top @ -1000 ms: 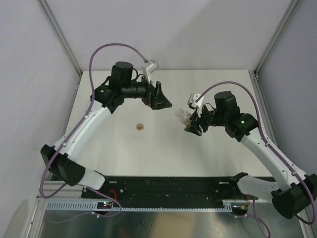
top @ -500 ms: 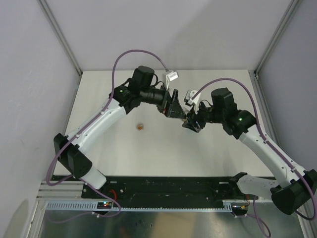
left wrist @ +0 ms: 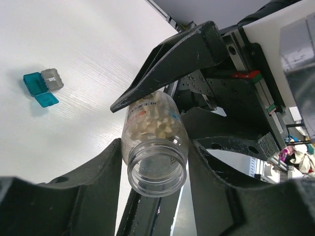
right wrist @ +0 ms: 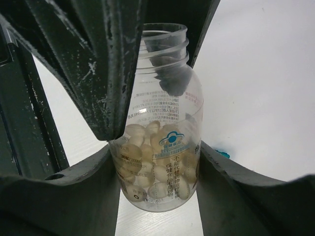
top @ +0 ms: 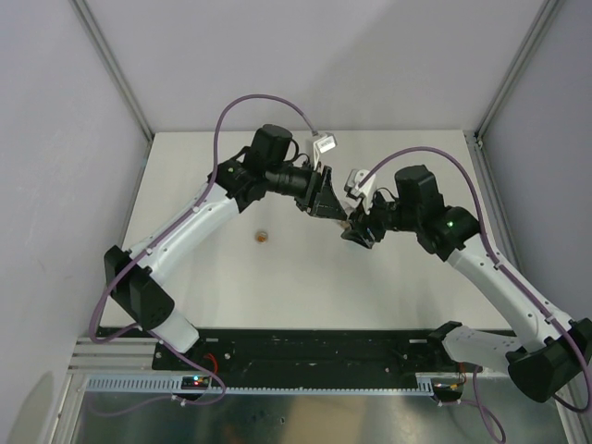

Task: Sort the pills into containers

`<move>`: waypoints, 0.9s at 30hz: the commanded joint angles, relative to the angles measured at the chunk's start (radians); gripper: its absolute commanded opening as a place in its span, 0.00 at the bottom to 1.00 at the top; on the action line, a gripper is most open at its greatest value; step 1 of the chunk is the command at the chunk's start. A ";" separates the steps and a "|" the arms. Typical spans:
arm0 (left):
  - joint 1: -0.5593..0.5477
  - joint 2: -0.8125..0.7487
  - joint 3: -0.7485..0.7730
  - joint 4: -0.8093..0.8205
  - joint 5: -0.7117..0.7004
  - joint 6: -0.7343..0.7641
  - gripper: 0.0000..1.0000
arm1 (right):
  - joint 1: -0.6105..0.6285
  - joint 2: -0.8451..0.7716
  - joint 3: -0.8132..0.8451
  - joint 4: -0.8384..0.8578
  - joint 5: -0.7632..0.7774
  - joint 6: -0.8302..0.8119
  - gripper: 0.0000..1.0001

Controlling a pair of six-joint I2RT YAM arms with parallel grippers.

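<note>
While both arms reach in over the middle of the table [top: 305,287], the 2 grippers stand tip to tip above it.

Right gripper [top: 357,231]: closed on the body of a clear bottle [left wrist: 155,129]. It has 1 finger on each side, both in contact with the wall. The bottle is carried clear of the table.

Clear bottle: uncapped, with the mouth turned toward the left wrist camera. Pale pills [right wrist: 153,169] lie heaped in the lower part, and there is printed text on the wall.

Left gripper [top: 329,202]: fingers parted, 1 on each side of the bottle neck. In the left wrist view the rim nearly fills the gap between them. I cannot tell whether the pads press on the neck or only flank it. In the right wrist view 1 left finger crosses in front of the neck, and the other shows dark through the clear wall.

Teal box [left wrist: 34,83]: on the table and open, with the teal flap [left wrist: 51,78] just beside it. It is well apart from the bottle.

Amber vial [top: 263,237]: on the table, to the left of both grippers and apart from them. It is too small to tell whether it is upright or what it holds.
</note>
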 commanded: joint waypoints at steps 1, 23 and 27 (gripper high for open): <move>-0.014 0.000 0.025 0.013 0.050 0.007 0.43 | 0.008 -0.033 0.048 0.056 -0.009 0.023 0.03; 0.016 -0.056 -0.049 0.096 0.307 0.042 0.00 | -0.025 -0.105 0.127 -0.002 -0.165 0.065 0.70; 0.025 -0.082 -0.078 0.128 0.326 0.033 0.00 | -0.031 -0.110 0.141 -0.009 -0.190 0.069 0.73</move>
